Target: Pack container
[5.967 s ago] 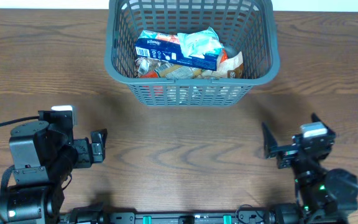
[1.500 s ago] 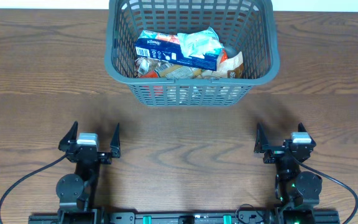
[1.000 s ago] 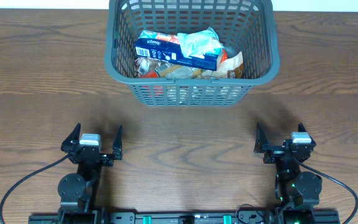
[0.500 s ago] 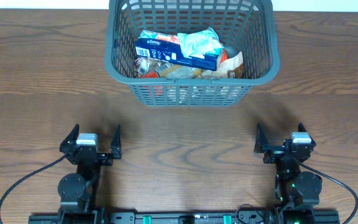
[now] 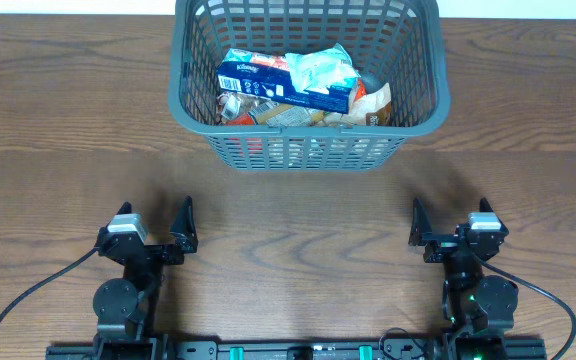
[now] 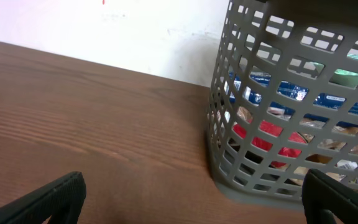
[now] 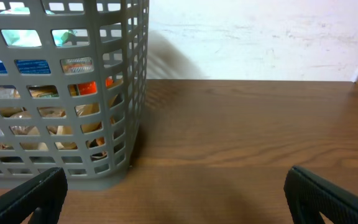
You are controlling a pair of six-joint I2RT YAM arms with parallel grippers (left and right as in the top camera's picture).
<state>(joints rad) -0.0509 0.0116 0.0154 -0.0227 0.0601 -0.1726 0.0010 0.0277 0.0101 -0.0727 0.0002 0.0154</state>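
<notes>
The container (image 5: 196,120) is a large dark grey slotted basket at the back middle of the table. It holds a blue tissue pack (image 5: 258,75), a pale green packet (image 5: 323,68) and several other packets. It also shows in the left wrist view (image 6: 225,155) and the right wrist view (image 7: 129,81). My left gripper (image 5: 154,229) is open and empty near the front left edge, well short of the container. My right gripper (image 5: 456,226) is open and empty near the front right edge.
The brown wooden table (image 5: 68,130) runs out on both sides of the container. A white wall (image 7: 260,37) stands behind the table. Cables (image 5: 28,295) trail from the arm bases at the front edge.
Since six seconds ago both arms have folded back to the front edge. In the last second the left gripper has turned slightly; the right has not moved.
</notes>
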